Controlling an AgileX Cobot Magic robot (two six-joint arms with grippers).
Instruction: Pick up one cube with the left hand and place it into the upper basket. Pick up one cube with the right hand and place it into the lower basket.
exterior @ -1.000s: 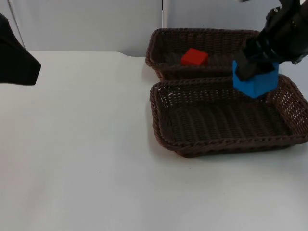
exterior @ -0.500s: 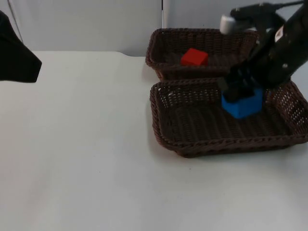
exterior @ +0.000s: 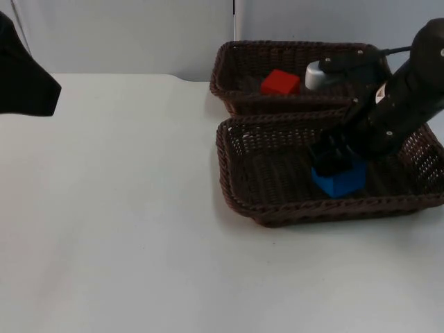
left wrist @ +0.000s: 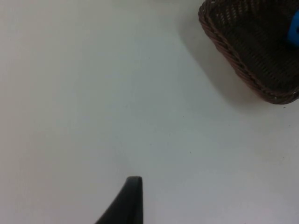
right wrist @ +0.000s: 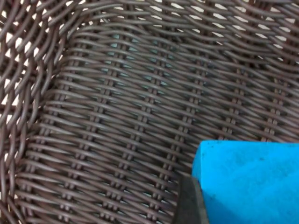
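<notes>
A blue cube [exterior: 340, 179] sits low inside the lower wicker basket [exterior: 230, 182], at or just above its floor, right of the middle. My right gripper [exterior: 332, 161] is shut on it from above. In the right wrist view the blue cube [right wrist: 247, 182] lies against one black finger [right wrist: 189, 203] over the basket's weave [right wrist: 117, 116]. A red cube [exterior: 280, 82] rests in the upper basket [exterior: 220, 69]. My left gripper [exterior: 28, 87] waits at the far left, over bare table. The left wrist view catches the lower basket [left wrist: 252, 56] with a sliver of the blue cube [left wrist: 294, 28].
The two brown baskets stand one behind the other at the right of the white table [exterior: 125, 208], the upper one against the grey partition wall [exterior: 125, 35]. Open table stretches to the left and in front of them.
My right arm has carried the blue cube down and leftward, from above the lower basket's far right rim to deep inside it. The left arm has not moved.
</notes>
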